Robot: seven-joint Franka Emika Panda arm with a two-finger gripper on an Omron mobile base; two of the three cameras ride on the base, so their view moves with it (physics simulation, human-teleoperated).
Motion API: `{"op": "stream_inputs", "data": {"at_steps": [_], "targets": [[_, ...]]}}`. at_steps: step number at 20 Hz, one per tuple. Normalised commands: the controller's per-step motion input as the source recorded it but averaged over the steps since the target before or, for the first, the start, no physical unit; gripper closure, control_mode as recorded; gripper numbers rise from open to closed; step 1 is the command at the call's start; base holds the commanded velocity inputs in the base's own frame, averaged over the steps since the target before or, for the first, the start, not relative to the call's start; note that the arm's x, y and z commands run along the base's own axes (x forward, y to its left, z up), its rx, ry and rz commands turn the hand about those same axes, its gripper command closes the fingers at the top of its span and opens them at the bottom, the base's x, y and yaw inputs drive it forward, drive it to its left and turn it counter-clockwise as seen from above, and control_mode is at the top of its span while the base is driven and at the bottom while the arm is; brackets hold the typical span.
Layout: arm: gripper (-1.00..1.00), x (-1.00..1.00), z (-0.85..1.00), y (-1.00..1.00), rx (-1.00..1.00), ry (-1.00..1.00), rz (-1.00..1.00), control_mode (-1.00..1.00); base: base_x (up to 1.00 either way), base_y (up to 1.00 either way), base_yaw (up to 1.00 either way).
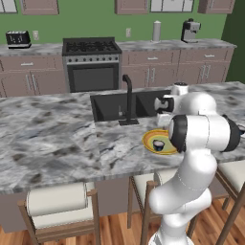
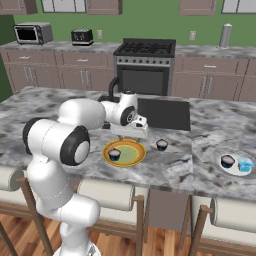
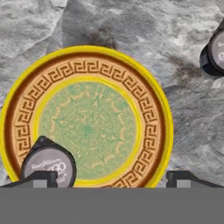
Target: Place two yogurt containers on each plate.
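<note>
Gripper (image 3: 111, 177) hangs wide open and empty over the yellow plate (image 3: 148, 148) — one yogurt cup (image 3: 49, 166) by one fingertip, another cup (image 2: 162, 145) waiting beyond on the counter (image 2: 165, 167).

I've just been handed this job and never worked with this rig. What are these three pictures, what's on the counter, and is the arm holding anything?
The white machine is a robot arm on a driving base. Two pictures come from cameras on that base, behind the arm to its left and right. The third comes from a camera on the hand, looking down past the gripper, whose dark fingertips stand wide apart and hold nothing.

On the marble counter lies a yellow plate with one yogurt cup on it. A second yogurt cup stands on the bare counter beside that plate. Farther right is a white plate bearing a third yogurt cup and a small light-blue object. Behind is a black sink.
</note>
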Motion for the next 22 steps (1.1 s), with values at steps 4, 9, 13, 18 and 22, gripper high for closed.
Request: {"op": "stream_inputs", "data": {"at_steps": [4, 9, 13, 18, 22], "targets": [[-1.0, 0.0, 0.26, -0.76, 0.0, -0.02, -0.32, -1.0, 0.0, 0.0, 0.0], [-1.0, -0.12, 0.11, -0.71, 0.0, -0.14, -0.25, -1.0, 0.0, 0.0, 0.0], [-1.0, -0.11, -0.02, -0.33, -0.1, -0.42, -0.25, -1.0, 0.0, 0.0, 0.0], [-1.0, 0.0, -0.02, -0.15, -0.06, -0.36, -0.12, -1.0, 0.0, 0.0, 0.0], [-1.0, 0.09, -0.12, 0.0, -0.04, -0.24, -0.1, -1.0, 0.0, 0.0, 0.0]]}}
